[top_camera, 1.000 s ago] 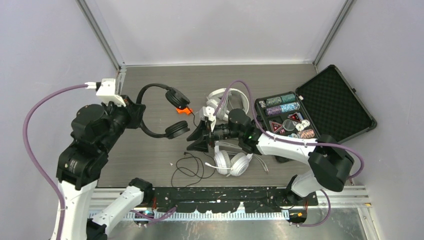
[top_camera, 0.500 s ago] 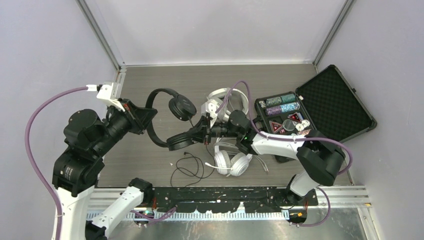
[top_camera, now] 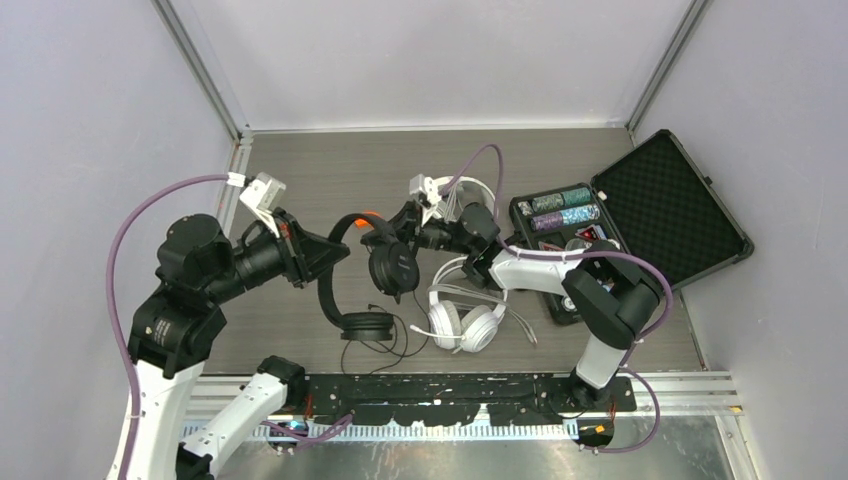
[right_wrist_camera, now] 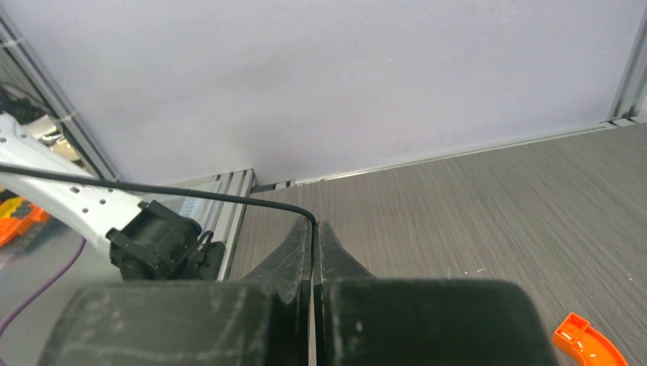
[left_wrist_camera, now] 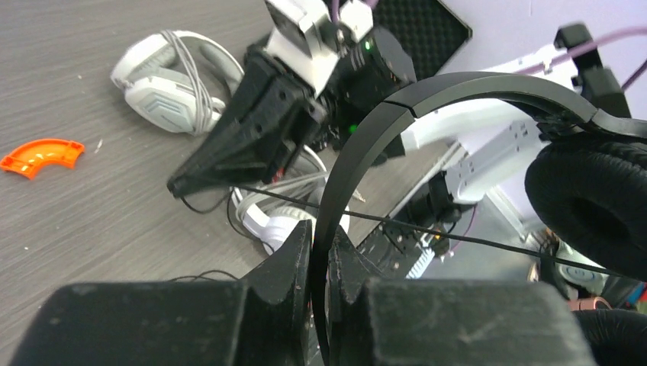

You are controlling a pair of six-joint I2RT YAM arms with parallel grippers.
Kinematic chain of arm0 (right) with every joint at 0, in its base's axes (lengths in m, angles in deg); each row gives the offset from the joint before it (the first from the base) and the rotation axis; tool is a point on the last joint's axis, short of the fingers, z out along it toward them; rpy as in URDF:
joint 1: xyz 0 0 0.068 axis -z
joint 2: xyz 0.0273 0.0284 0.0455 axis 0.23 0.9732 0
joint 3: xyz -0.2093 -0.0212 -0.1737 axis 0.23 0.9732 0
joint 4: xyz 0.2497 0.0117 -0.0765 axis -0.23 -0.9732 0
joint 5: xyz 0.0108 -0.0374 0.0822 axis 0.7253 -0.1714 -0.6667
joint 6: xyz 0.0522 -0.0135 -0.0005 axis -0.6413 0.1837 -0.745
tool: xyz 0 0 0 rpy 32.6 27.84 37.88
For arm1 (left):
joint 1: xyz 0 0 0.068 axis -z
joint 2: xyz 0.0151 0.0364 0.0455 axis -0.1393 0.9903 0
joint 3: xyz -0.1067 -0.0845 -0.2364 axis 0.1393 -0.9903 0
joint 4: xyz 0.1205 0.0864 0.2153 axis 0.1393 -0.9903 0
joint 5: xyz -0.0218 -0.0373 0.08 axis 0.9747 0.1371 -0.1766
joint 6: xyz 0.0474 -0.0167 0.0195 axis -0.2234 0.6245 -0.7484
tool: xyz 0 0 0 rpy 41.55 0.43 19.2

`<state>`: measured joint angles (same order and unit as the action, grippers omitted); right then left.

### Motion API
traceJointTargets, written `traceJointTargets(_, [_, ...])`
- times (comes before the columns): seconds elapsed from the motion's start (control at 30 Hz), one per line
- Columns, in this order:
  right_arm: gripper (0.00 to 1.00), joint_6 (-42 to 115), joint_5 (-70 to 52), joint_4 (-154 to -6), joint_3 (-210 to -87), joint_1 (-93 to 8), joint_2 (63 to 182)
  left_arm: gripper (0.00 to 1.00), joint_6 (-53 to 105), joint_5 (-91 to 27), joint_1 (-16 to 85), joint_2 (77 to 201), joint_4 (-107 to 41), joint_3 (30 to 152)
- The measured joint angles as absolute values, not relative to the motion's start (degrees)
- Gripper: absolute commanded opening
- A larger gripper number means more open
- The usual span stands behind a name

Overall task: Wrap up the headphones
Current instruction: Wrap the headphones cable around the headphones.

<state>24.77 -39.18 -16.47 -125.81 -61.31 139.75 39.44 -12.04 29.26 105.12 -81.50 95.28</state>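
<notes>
In the centre of the top view, the black headphones [top_camera: 392, 268] are held up by their thin, smooth headband, which is pinched in the closed left gripper [left_wrist_camera: 320, 242] so the padded cups hang clear. The right gripper [right_wrist_camera: 314, 229] is clamped on the black cord [right_wrist_camera: 152, 189], drawing it taut, probably to wind it around the band. A white headset [top_camera: 465, 322], cushioned and glossy, lies lower centre on the woodgrain table [top_camera: 300, 170].

Black headphones [top_camera: 365, 325] hang raised, cord [right_wrist_camera: 191, 194] taut, a white pair [top_camera: 466, 322] lying beside, another white pair [left_wrist_camera: 160, 95] behind
</notes>
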Motion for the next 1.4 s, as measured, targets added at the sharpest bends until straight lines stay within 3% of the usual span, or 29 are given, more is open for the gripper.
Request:
traceJointTargets(0.3, [0.01,19.5,-40.1,-13.9,-126.9,-56.9,140.1,0.0,30.7,-5.6,29.3,105.1,-86.2,91.0])
traceJointTargets(0.47, [0.01,20.9,-40.9,-21.3,-128.6,-54.7,138.7,0.0,24.9,-7.6,29.3,105.8,-90.2,90.2])
traceJointTargets(1.13, [0.01,30.8,-39.5,-68.2,-146.1,-52.8,131.8,0.0,11.3,-37.7,29.3,113.4,-100.1,88.3])
traceJointTargets(1.4, [0.01,29.2,-42.1,-79.2,-150.7,-53.5,131.8,0.0,11.9,-50.5,29.3,117.3,-100.1,87.4])
